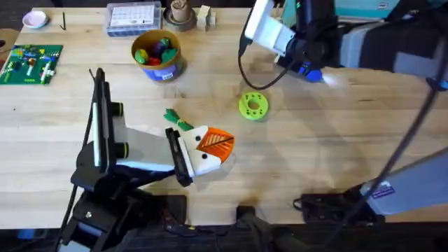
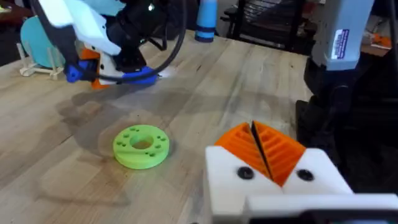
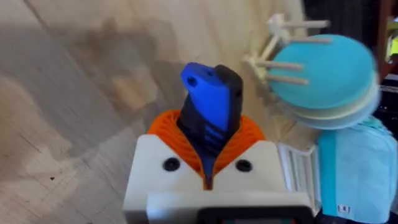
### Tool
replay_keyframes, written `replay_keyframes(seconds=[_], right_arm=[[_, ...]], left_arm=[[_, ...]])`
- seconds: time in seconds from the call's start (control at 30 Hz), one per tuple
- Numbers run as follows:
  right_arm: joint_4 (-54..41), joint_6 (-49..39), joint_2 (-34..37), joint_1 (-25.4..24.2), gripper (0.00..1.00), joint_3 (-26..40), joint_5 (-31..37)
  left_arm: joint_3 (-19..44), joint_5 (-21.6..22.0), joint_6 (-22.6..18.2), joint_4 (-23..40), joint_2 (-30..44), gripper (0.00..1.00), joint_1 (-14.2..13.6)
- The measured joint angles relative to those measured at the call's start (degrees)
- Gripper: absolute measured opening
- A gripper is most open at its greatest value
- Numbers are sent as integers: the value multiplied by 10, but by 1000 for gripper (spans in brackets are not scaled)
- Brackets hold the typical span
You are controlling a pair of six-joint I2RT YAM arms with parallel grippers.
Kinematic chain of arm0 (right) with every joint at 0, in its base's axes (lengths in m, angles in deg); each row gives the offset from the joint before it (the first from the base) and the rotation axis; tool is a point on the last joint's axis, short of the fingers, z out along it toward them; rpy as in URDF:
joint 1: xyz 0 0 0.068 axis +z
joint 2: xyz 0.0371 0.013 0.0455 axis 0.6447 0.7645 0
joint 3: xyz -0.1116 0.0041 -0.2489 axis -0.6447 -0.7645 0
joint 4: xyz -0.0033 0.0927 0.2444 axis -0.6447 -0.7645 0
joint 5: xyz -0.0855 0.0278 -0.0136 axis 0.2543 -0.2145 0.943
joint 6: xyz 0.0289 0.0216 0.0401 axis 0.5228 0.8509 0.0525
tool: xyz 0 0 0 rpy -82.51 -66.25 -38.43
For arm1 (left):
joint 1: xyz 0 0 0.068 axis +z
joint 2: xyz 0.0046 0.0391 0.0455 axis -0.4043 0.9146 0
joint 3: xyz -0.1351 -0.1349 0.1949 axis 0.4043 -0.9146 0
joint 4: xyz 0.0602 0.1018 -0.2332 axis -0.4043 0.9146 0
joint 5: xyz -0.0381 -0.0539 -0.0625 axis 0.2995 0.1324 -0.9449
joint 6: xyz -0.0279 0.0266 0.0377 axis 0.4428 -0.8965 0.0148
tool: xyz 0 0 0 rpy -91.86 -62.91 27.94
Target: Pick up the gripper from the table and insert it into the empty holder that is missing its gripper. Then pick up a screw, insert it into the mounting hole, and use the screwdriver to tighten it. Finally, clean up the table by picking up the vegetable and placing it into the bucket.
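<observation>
The right gripper [image 3: 208, 163], far across the table, has its orange pads pinched on the blue screwdriver [image 3: 210, 112], whose blunt end sticks up between them (in the overhead view it shows as a blue patch [image 1: 310, 72] under the arm). The left gripper [image 1: 218, 143] rests low over the table with its orange pads pressed together on nothing, just beside the green toy vegetable [image 1: 178, 120]. The lime-green disc [image 1: 253, 106] lies between the two grippers, and the bucket [image 1: 158, 54] stands farther back with toy pieces inside.
</observation>
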Motion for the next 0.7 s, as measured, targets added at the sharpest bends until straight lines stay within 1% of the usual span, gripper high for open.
replay_keyframes(seconds=[0.17, 0.37, 0.4, 0.47, 0.53, 0.57, 0.6, 0.63, 0.7], right_arm=[[2, -38, 53, 1, 21, 1, 30], [0, -37, 62, 4, 26, 11, 41], [-1, -29, 62, 4, 110, 11, 43], [-4, -22, 62, 4, 392, 15, 43], [-4, -10, 62, 4, 474, 18, 44], [-5, -2, 63, 4, 554, 18, 45], [-3, 3, 64, 4, 707, 18, 49], [0, 9, 64, 4, 766, 20, 52], [-4, 30, 64, 2, 788, 23, 54]], left_arm=[[0, 0, 0, 0, 0, 3, 0], [0, 0, 0, 0, 0, 3, 0], [0, 0, 0, 0, 0, 3, 0], [0, 0, 0, 0, 0, 3, 0], [0, 0, 0, 0, 0, 3, 0], [0, 0, 0, 0, 0, 3, 0], [0, 0, 0, 0, 0, 3, 0], [0, 0, 0, 0, 0, 3, 0], [0, 0, 0, 0, 0, 3, 0]])
